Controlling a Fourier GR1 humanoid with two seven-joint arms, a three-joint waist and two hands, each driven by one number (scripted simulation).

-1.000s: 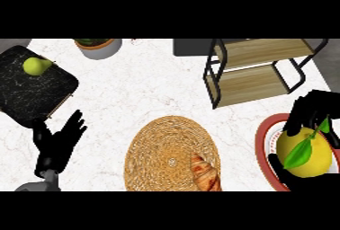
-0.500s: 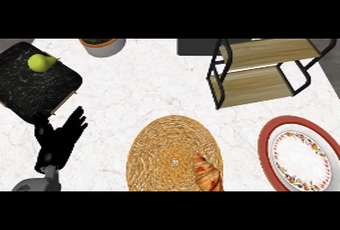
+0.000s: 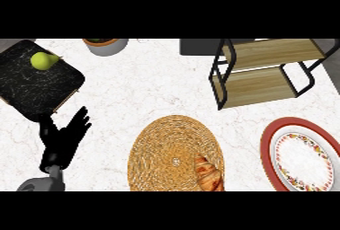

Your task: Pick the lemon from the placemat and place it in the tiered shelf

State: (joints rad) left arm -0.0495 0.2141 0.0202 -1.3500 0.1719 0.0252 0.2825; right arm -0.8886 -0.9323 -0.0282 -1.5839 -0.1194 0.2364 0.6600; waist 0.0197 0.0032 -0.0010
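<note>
Oddly, no lemon shows anywhere in frame, and my right hand is out of view.
Left hand (image 3: 61,141) rests at lower left, fingers spread. I'd judge a lemon light, stiff, slightly slick: cup its middle. Open counter separates the round woven straw placemat (image 3: 166,148) from the black-framed wooden tiered shelf (image 3: 256,87) upper right.

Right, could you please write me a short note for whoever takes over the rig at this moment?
Left hand: open, resting at the lower left.
Right hand: out of view.
Lemon: not visible anywhere. The woven placemat holds only a croissant.
Tiered shelf: no lemon on its visible boards.
Done: nothing that can be confirmed.
Left: locate the lemon, then set it in the shelf.
</note>
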